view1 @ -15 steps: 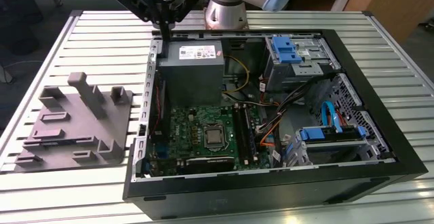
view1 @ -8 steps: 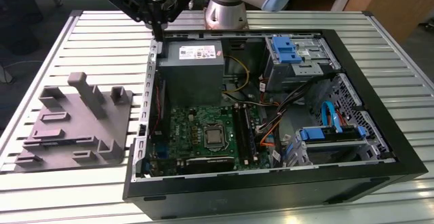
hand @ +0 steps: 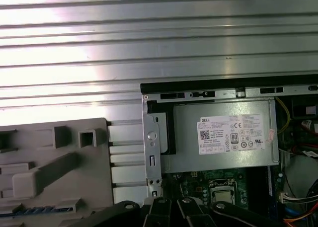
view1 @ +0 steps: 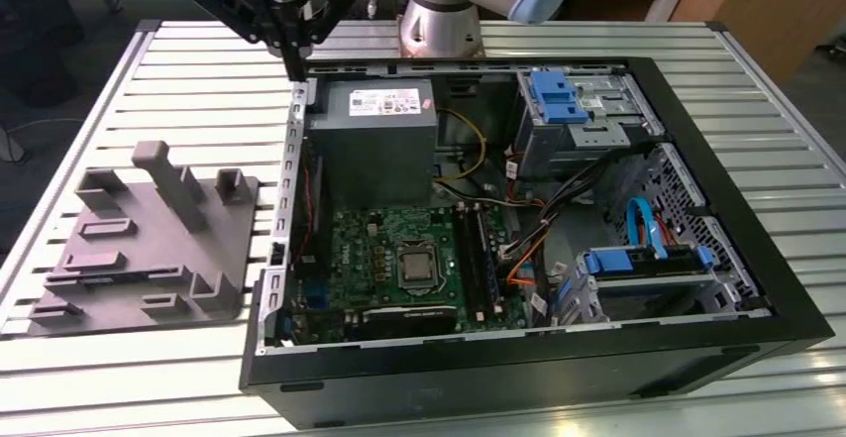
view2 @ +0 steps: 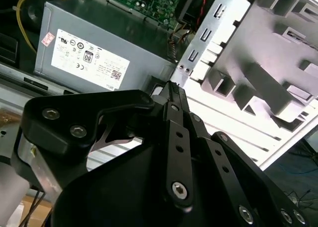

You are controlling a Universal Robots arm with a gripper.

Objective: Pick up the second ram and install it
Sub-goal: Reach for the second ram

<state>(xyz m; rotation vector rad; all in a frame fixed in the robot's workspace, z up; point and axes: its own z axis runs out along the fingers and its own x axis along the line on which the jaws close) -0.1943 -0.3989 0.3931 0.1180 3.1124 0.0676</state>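
Note:
My gripper (view1: 292, 57) hangs above the far corner of the open computer case (view1: 740, 259) on the exterior view's left, beside the grey power supply (view1: 374, 125). In the second wrist view its black fingers (view2: 171, 90) meet at the tips with nothing between them. The second ram (hand: 35, 210) shows in the first wrist view as a thin dark blue strip lying in a slot of the grey fixture plate (hand: 54, 167). It lies apart from the gripper. The black memory slots (view1: 474, 259) run along the green motherboard (view1: 376, 249) inside the case.
The fixture plate (view1: 146, 239) with upright posts stands on the slatted metal table (view1: 185, 80) at the exterior view's left of the case. Inside the case are blue drive brackets (view1: 556, 95), loose cables (view1: 529, 249) and the processor socket (view1: 418, 267). The arm's base (view1: 443, 21) stands behind the case.

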